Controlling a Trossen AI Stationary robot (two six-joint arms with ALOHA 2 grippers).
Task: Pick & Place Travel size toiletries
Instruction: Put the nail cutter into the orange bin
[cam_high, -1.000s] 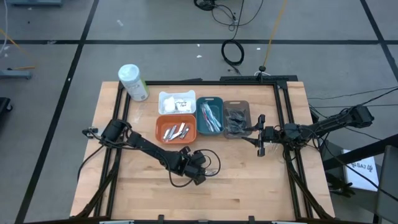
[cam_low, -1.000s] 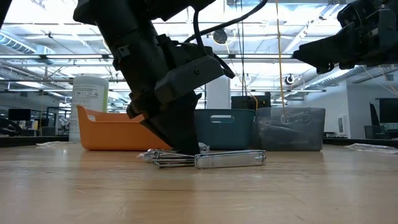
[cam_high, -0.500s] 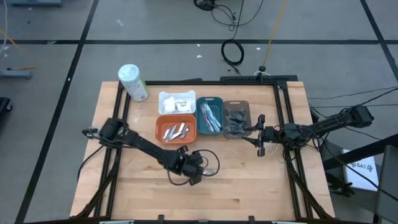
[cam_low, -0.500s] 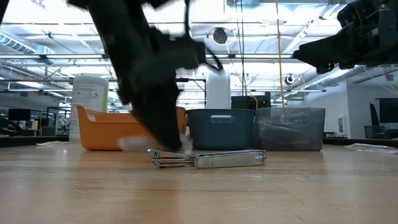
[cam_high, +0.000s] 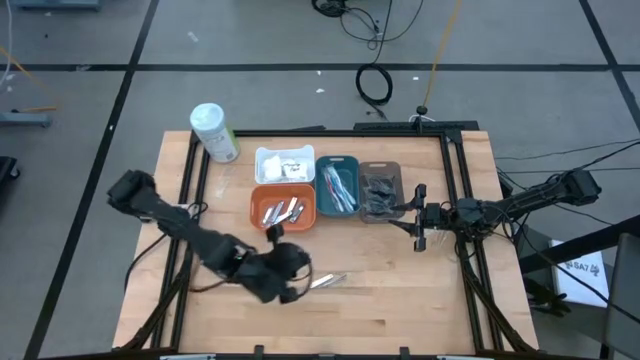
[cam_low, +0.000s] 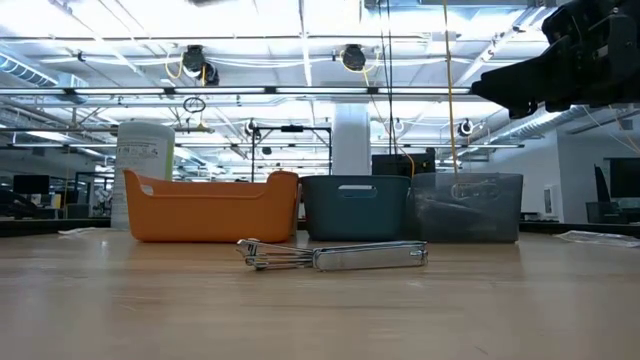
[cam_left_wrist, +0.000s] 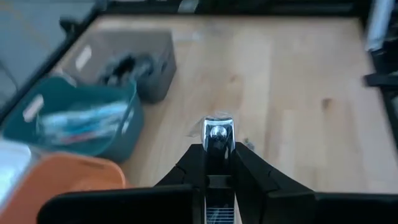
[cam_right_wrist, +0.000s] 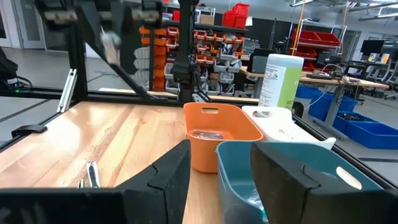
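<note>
Lying on the table (cam_high: 400, 300), your silvery nail clippers sit beside the left gripper (cam_high: 290, 283), whose narrow fingers hold a shiny nail clipper. Your right gripper (cam_high: 418, 216) hovers open by the grey tray (cam_high: 380, 191).

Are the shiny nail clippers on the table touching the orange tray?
Apart. The high view shows bare wood between the shiny nail clippers and the orange tray.
</note>
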